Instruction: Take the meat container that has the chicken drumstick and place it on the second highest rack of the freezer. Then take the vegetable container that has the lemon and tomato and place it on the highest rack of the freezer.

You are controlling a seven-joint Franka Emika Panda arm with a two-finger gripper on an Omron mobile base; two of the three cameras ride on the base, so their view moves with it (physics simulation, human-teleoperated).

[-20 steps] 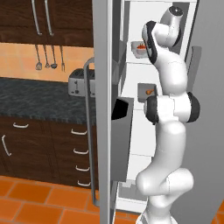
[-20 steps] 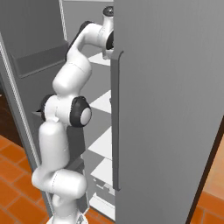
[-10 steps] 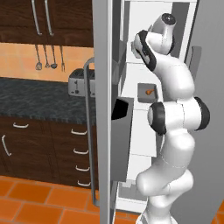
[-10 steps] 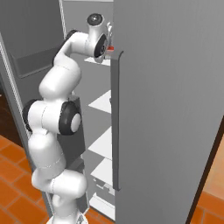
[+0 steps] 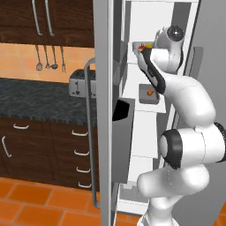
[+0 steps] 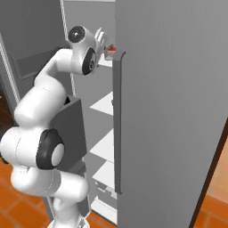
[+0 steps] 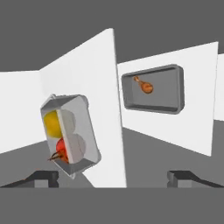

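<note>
Our hand (image 7: pixel 112 177) stands wide and holds nothing, near the vegetable container (image 7: pixel 70 133), which rests on the highest rack of the freezer (image 5: pixel 145 132) with the lemon (image 7: pixel 51 123) and tomato (image 7: pixel 64 148) inside. On the rack below sits the meat container (image 7: pixel 153 89) with the chicken drumstick (image 7: pixel 144 85). We judge both placements done, with nothing left but drawing the arm out.

The white arm reaches high, its pincer (image 7: pixel 112 176) spread wide, holding nothing.
</note>
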